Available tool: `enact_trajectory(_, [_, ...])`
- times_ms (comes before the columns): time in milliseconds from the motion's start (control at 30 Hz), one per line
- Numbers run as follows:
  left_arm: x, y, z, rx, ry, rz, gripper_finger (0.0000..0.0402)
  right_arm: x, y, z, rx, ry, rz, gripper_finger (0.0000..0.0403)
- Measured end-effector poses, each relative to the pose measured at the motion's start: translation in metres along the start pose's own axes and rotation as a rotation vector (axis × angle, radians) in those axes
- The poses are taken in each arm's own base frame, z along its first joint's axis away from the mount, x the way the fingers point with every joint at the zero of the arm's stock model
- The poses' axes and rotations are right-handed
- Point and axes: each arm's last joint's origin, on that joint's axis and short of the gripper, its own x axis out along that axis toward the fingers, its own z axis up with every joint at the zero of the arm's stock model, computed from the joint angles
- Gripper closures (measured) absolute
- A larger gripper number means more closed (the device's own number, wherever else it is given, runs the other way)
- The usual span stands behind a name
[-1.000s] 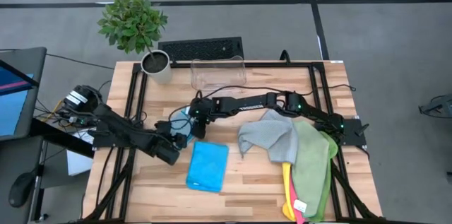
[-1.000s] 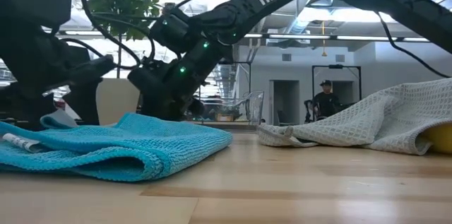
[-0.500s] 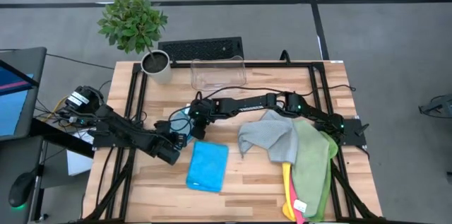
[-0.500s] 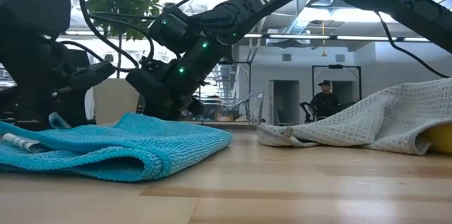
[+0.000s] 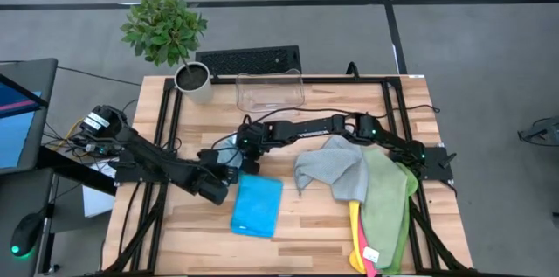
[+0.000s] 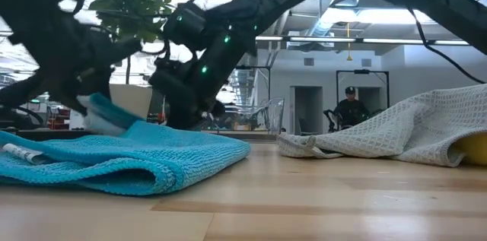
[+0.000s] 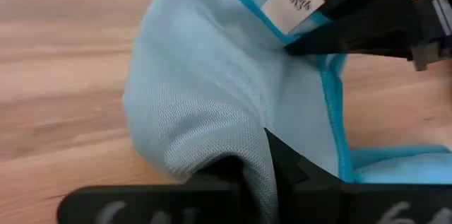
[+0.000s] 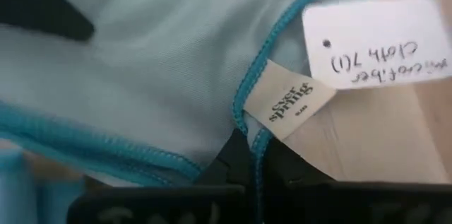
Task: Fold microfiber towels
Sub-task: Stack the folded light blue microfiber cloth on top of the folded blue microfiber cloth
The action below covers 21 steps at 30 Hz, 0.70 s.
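Gripping pale blue towel [image 7: 205, 97] w/ both grippers, L [image 7: 265, 171] & R [image 8: 251, 164].

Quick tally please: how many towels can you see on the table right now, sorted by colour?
Light blue, pinched by both end effectors: 1
Teal, folded: 1
Grey: 1
Green: 1
Yellow: 1
Pink: 1
Total: 6

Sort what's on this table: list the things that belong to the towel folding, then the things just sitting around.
Job:
light blue towel, pinched by the left gripper and the right gripper
folded teal towel
grey towel
green towel
yellow towel
pink towel

Lying about:
clear bin
potted plant
keyboard
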Motion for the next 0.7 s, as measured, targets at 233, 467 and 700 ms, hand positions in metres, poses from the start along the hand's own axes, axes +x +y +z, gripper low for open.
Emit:
enact_trajectory(233, [-0.022, -0.029, 0.01, 0.038, -0.044, -0.034, 0.0396, -0.044, 0.008, 0.015, -0.063, -0.015, -0.071, 0.0378])
enact_trajectory(467, [-0.051, -0.065, 0.016, 0.053, -0.03, -0.156, 0.0396, -0.075, 0.038, 0.014, -0.146, 0.032, -0.103, 0.0378])
enact_trajectory(700, [-0.07, -0.082, -0.005, -0.023, -0.016, -0.301, 0.0396, -0.102, 0.083, 0.001, -0.248, 0.122, -0.108, 0.0378])
